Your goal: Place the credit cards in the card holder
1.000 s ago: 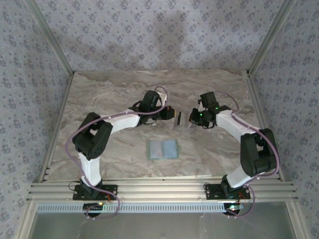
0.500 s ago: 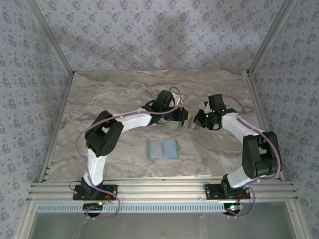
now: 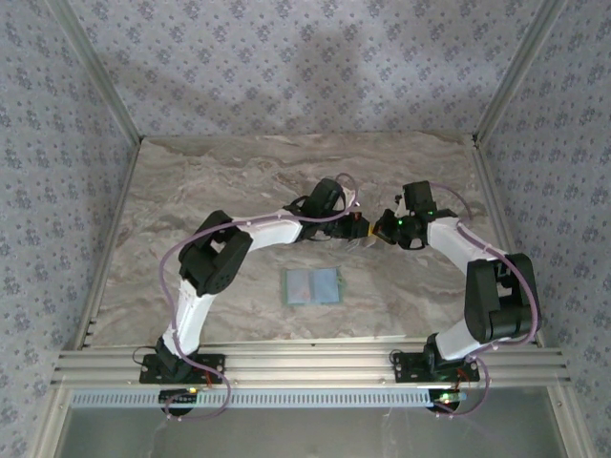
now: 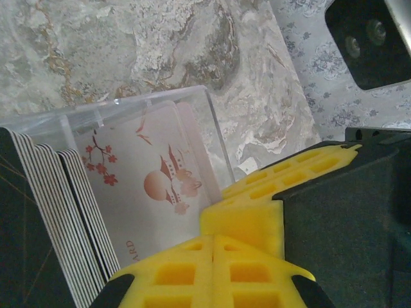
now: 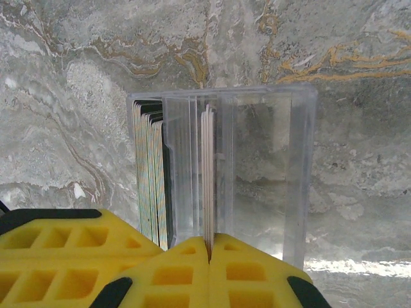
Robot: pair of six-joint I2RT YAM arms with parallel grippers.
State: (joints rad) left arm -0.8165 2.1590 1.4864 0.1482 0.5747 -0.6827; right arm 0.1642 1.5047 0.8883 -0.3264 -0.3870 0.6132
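The right tool [image 5: 209, 244] is pinched shut on an upright card [image 5: 207, 167] inside a clear plastic box [image 5: 263, 167] on the marble worktop [image 3: 220, 181]. More credit cards [image 5: 149, 173] stand stacked there. The left tool [image 4: 213, 236] is closed beside a blossom-printed card [image 4: 154, 173]; whether it grips anything is unclear. The card holder [image 3: 312, 285] lies open nearer the arm bases.

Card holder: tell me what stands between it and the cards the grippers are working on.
The credit cards stand inside a clear case, so its walls enclose them. From the case to the card holder, the top view shows bare table; nothing visible lies there.
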